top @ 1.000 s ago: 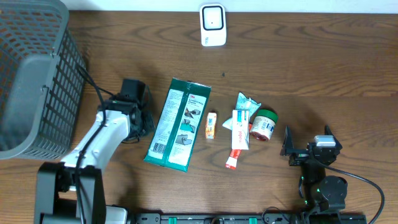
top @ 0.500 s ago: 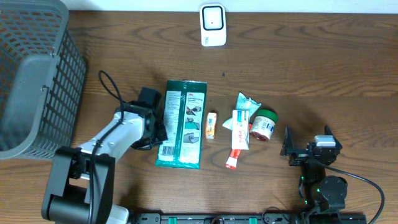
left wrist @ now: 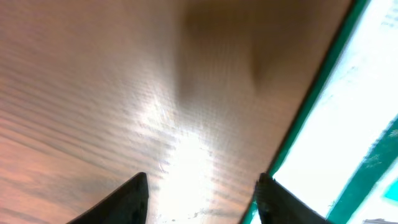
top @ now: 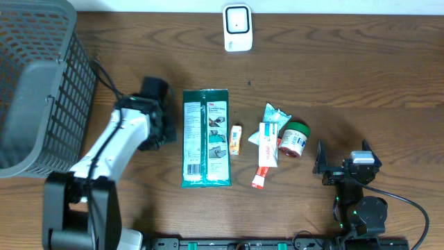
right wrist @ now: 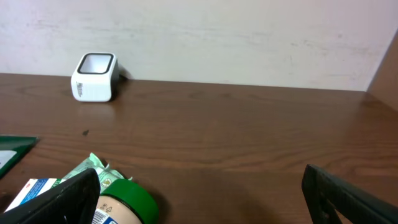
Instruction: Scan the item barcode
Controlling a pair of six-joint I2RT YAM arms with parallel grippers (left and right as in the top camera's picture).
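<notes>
The left gripper (left wrist: 202, 186) sits with fingers parted, holding nothing, just beside the green packet (top: 205, 137); the right gripper (right wrist: 199, 186) gapes wide, empty.

Basket (top: 75, 87), scanner (top: 237, 28) and packaged goods (top: 205, 137) suggest a shop checkout.

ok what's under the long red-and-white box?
A green-and-white sachet sticks out from under the far end of the box. How much of it lies beneath is covered. A green-lidded jar sits close on its right, and a small orange box on its left.
</notes>
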